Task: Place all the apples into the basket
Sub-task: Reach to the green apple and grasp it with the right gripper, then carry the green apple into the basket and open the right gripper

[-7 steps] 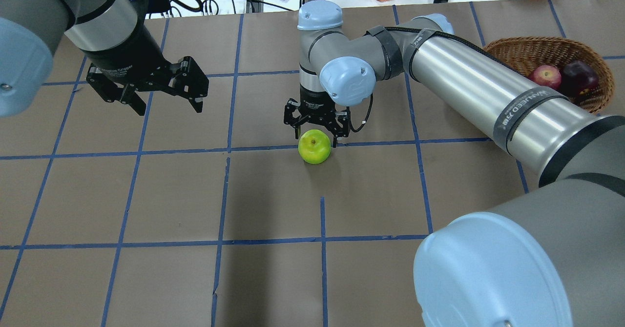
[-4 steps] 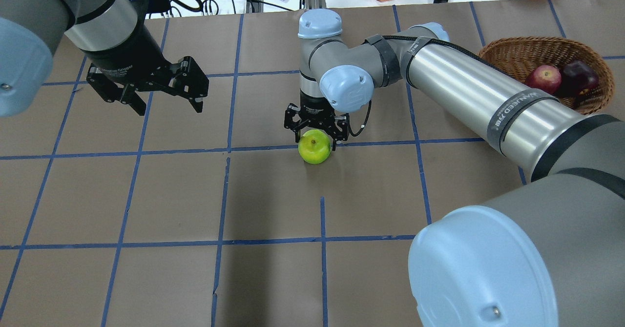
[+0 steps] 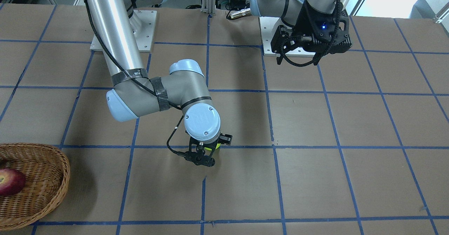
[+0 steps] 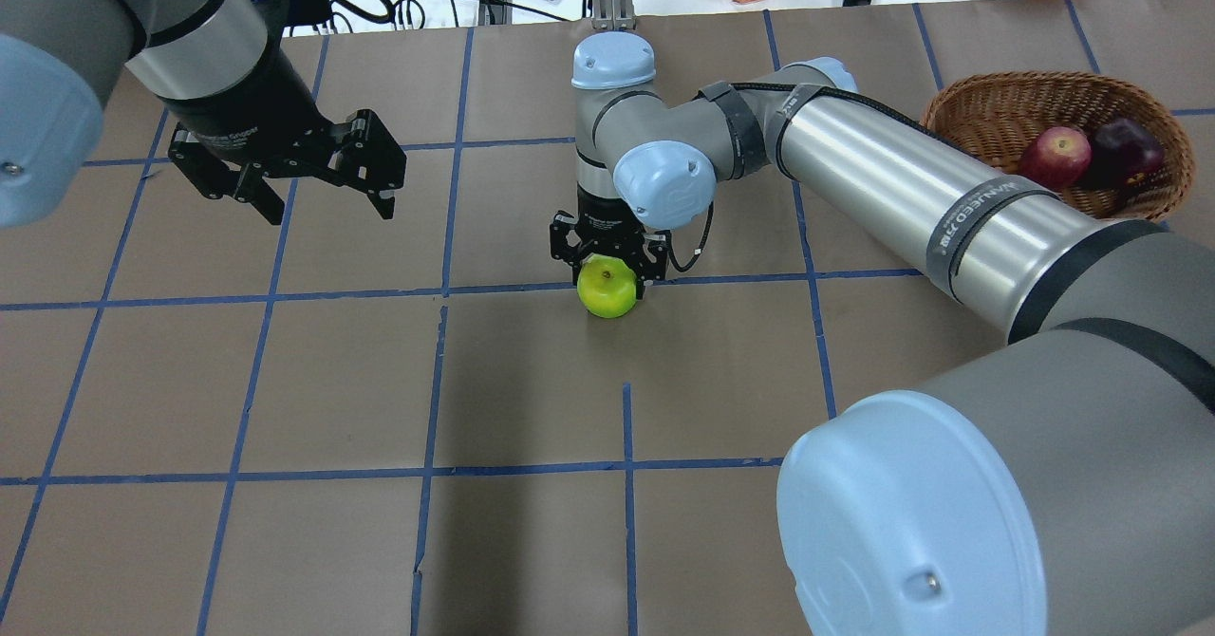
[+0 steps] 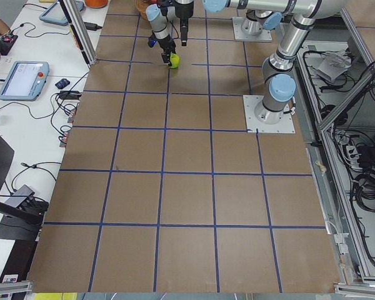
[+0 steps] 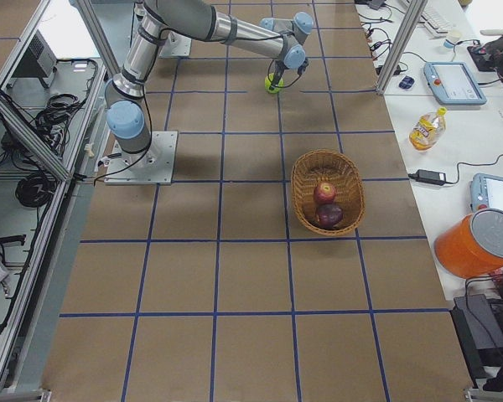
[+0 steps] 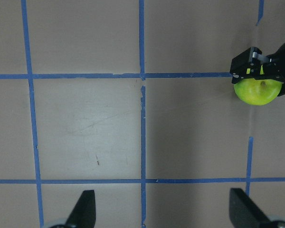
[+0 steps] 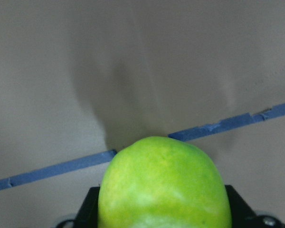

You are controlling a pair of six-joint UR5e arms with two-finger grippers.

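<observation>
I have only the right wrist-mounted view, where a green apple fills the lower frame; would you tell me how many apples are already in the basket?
Observer: Two, the red apple and the dark maroon apple, side by side in the basket.
Operator: Thank you. What is the left gripper doing?
Observer: The left gripper hangs open and empty above the table, on the robot's left of the green apple.
Operator: Is the green apple lifted?
Observer: No, it looks to rest at a blue tape line, with the right gripper straddling it.
</observation>
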